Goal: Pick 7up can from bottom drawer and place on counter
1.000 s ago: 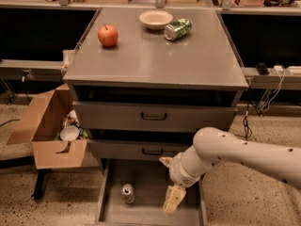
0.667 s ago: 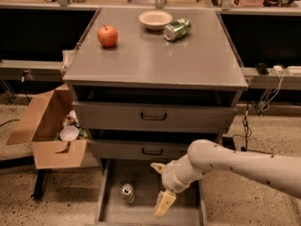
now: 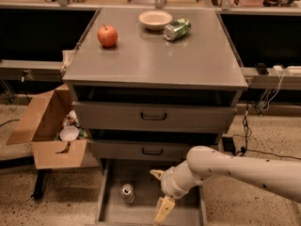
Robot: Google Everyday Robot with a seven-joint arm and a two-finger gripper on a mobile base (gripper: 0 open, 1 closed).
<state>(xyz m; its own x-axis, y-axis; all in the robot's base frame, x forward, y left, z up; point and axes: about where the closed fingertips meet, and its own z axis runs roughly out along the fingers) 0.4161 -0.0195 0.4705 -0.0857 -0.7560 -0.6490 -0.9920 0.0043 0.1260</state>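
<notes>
The 7up can stands upright on the grey floor of the open bottom drawer, toward its left side. My gripper hangs over the drawer's middle, just right of the can and apart from it. Its pale fingers are spread, one pointing up-left and one pointing down, with nothing between them. The white arm reaches in from the right. The counter is the broad grey top of the cabinet above.
On the counter lie a red apple, a white bowl and a green can on its side. An open cardboard box with trash stands on the floor left of the cabinet. Cables hang at the right.
My gripper and arm have moved left over the drawer, closer to the can. The can has not moved.
</notes>
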